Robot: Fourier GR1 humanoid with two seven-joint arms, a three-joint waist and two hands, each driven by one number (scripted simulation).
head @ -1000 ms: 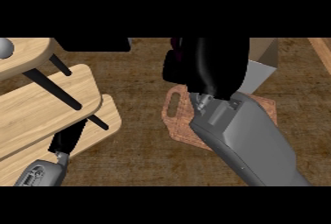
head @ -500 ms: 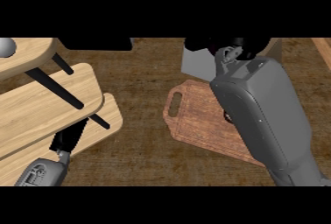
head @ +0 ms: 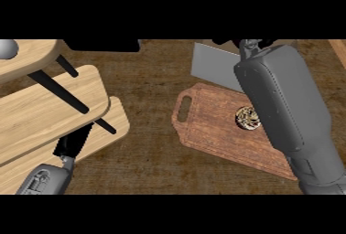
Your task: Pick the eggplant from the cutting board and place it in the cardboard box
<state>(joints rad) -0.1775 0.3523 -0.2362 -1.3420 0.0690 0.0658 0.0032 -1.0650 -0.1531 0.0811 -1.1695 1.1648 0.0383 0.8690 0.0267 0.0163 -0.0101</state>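
Fingers of the right hand [head: 250,45], at 12 o'clock past the picture's edge, cannot be told apart or clamped; the same goes for the left hand [head: 73,142] at 7 o'clock. No eggplant shows. The 1 cutting board [head: 209,132] carries only 1 small round thing [head: 249,118]. The pick looks done, with placing in the 1 box [head: 213,66] likely underway.

One head view looks steeply down, close over the surface [head: 155,164]; forearms enter from six o'clock, board [head: 216,123] near centre.
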